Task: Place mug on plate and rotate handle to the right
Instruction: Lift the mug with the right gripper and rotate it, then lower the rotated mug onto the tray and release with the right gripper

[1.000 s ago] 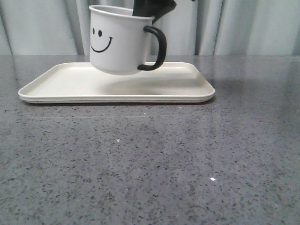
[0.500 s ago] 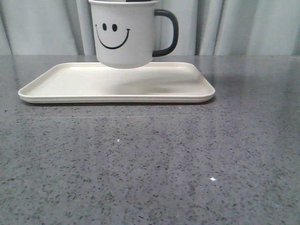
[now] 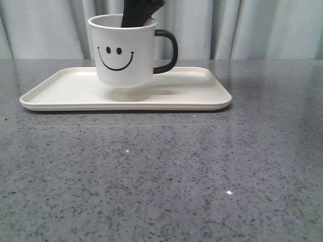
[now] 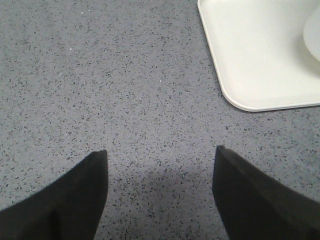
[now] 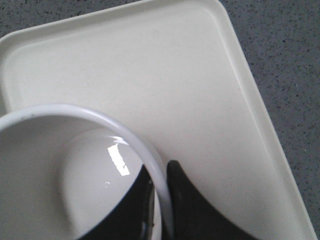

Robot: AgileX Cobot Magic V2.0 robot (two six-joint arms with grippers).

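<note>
The white mug (image 3: 123, 55) with the black smiley face hangs upright just above the left middle of the cream plate (image 3: 65, 93), with its shadow beneath it. Its black handle (image 3: 169, 50) points to the right. My right gripper (image 3: 139, 12) comes down from above and is shut on the mug's rim (image 5: 150, 155), one finger inside the cup and one outside; the plate (image 5: 175, 75) lies below it. My left gripper (image 4: 160, 152) stands open over bare table, apart from a rounded corner of the plate (image 4: 250, 50). An edge of the mug (image 4: 314, 25) shows there.
The grey speckled table (image 3: 161, 176) stretches in front of the plate and to both its sides. Pale curtains (image 3: 252, 25) hang behind the table's far edge.
The mug went from tilted to upright, rose and shifted right, then came down and left toward the plate. The handle stays pointing right.
</note>
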